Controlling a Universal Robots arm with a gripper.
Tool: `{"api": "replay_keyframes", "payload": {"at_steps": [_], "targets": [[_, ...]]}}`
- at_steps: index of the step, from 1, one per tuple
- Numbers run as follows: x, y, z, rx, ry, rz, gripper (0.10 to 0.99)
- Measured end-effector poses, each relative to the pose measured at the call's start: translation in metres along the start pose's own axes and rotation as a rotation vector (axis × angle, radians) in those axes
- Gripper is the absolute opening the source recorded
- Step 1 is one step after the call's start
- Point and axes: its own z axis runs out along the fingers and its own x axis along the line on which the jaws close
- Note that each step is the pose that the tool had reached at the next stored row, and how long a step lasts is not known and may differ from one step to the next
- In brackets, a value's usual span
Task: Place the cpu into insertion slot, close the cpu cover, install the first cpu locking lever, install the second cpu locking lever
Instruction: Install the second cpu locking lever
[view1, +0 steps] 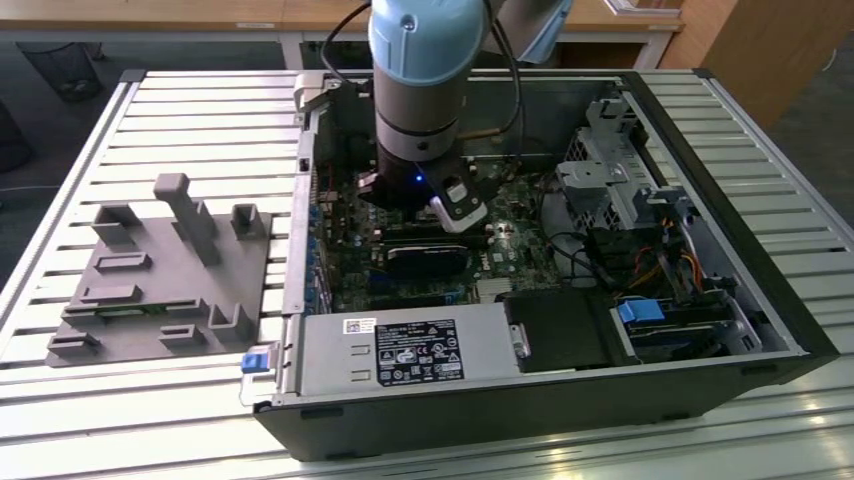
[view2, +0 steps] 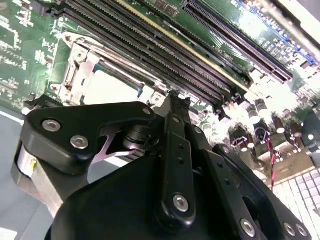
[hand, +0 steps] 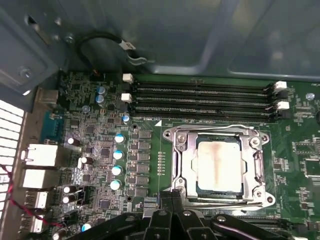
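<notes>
Slatted metal table (view1: 160, 120) under an open PC case (view1: 747, 300), green motherboard (hand: 295, 135) inside; I'm working with the arm reaching down into the case. Nearest in both wrist views is my gripper (hand: 172, 194): fingers look drawn together at the tips with nothing visible between them, sitting right at the edge of the socket frame. The cpu (hand: 220, 167) is already seated in the insertion slot (hand: 189, 172), dull silver top with a brownish stain, flat and square to the frame. The cpu cover (hand: 218, 134) lies down over it, chip showing through the window, so steps one and two look done. Locking levers: I see thin metal rods along the frame sides but cannot tell if either is latched; I judge lever work is what's in hand. Beyond the socket, four long memory slots (hand: 200, 100) run just beside the cover. Capacitors (hand: 118, 155) and rear ports (hand: 40, 155) lie off to the side. Farther off, a loose black cable (hand: 100, 42) hangs by the case wall. In the exterior view, a grey fixture tray (view1: 160, 280) sits on the table on the exterior view's left, well apart from the case.
</notes>
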Motion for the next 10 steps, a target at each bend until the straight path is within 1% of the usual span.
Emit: {"api": "replay_keyframes", "payload": {"at_steps": [5, 10], "targets": [[-0.0001, 0.0022, -0.0081, 0.000, 0.0002, 0.000, 0.106], [-0.0002, 0.0032, -0.0116, 0.000, 0.0000, 0.000, 0.106]]}}
